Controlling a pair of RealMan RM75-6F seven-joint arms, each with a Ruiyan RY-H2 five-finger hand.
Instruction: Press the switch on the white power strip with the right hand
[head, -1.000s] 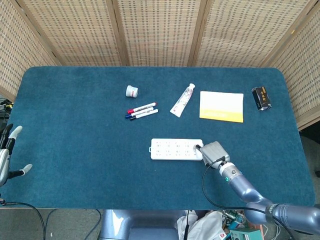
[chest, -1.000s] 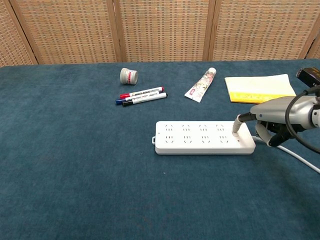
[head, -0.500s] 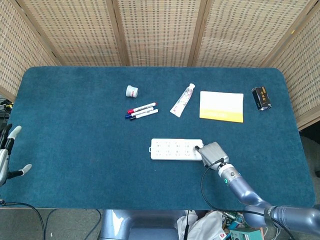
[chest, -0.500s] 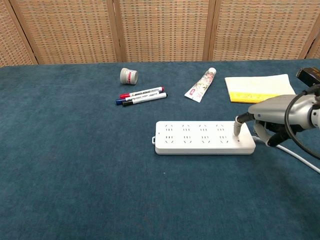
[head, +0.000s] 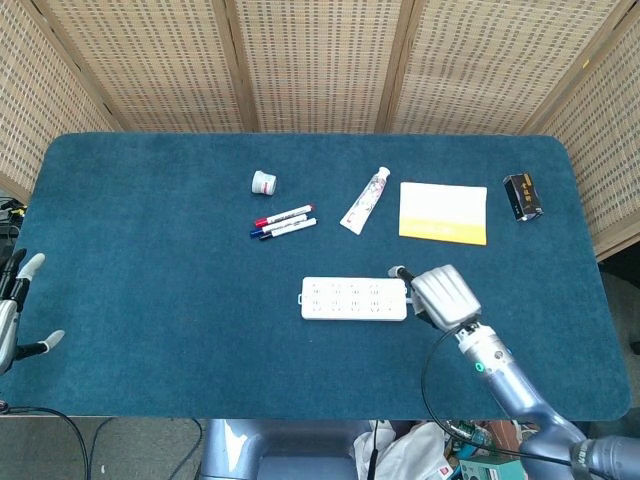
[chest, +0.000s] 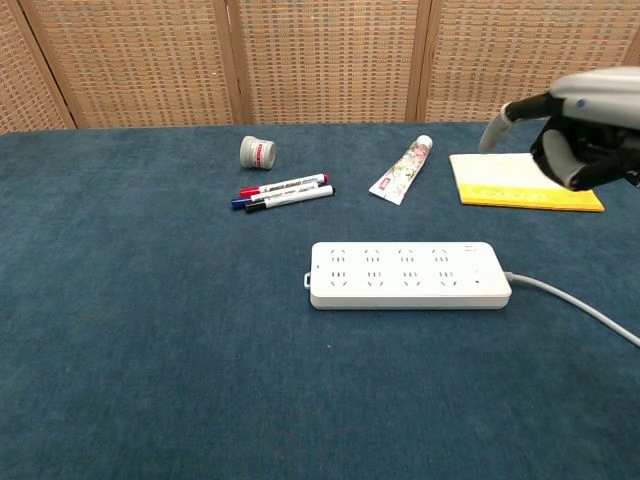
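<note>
The white power strip (head: 354, 298) (chest: 408, 275) lies flat near the middle of the blue table, its cable (chest: 580, 305) running off to the right. My right hand (head: 440, 293) (chest: 580, 125) hangs in the air above and just right of the strip's right end, not touching it. One finger (chest: 497, 125) points out to the left and the others are curled in, holding nothing. The strip's whole top shows in the chest view. My left hand (head: 15, 310) sits at the table's left edge, fingers apart and empty.
Behind the strip lie a small white jar (head: 263, 182), three markers (head: 283, 221), a tube (head: 365, 200), a yellow pad (head: 443, 212) and a black box (head: 523, 196). Wicker screens stand behind the table.
My right hand has lifted off the strip's right end, where its finger was pressing, and risen well above the table. The strip has stayed put and the left hand has not moved.
</note>
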